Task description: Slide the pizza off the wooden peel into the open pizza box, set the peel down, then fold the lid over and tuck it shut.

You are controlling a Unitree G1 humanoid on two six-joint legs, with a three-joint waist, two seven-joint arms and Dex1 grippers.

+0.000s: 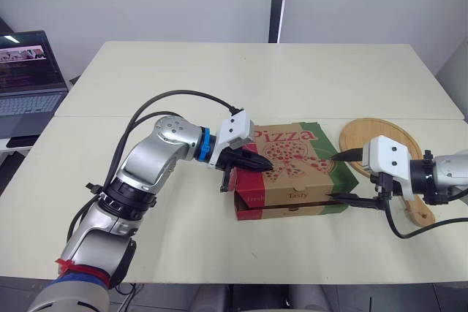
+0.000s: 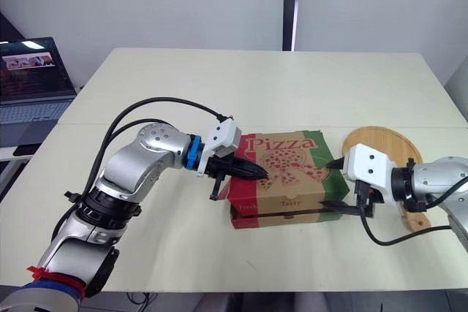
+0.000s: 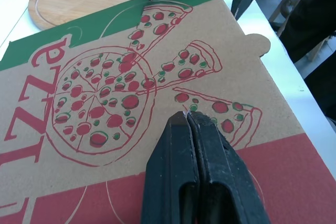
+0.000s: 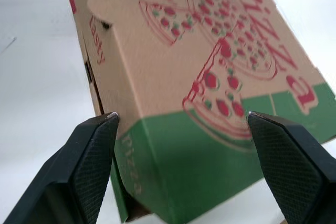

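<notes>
The pizza box [image 1: 289, 169] lies mid-table with its printed lid folded down; the pizza is hidden inside. A dark gap shows under the lid's front flap [image 1: 285, 196]. My left gripper [image 1: 263, 164] is shut, its tips resting on the lid's left part, also seen in the left wrist view [image 3: 186, 116]. My right gripper [image 1: 333, 177] is open and straddles the box's green right end, one finger on top and one low at the front corner [image 4: 181, 120]. The round wooden peel [image 1: 373, 135] lies empty on the table right of the box, behind my right wrist.
An open laptop [image 1: 25, 71] stands on a side surface at the far left. The cream table [image 1: 256, 78] stretches bare behind the box. Black cables [image 1: 175, 96] [image 1: 409, 231] loop over my left arm and under my right wrist.
</notes>
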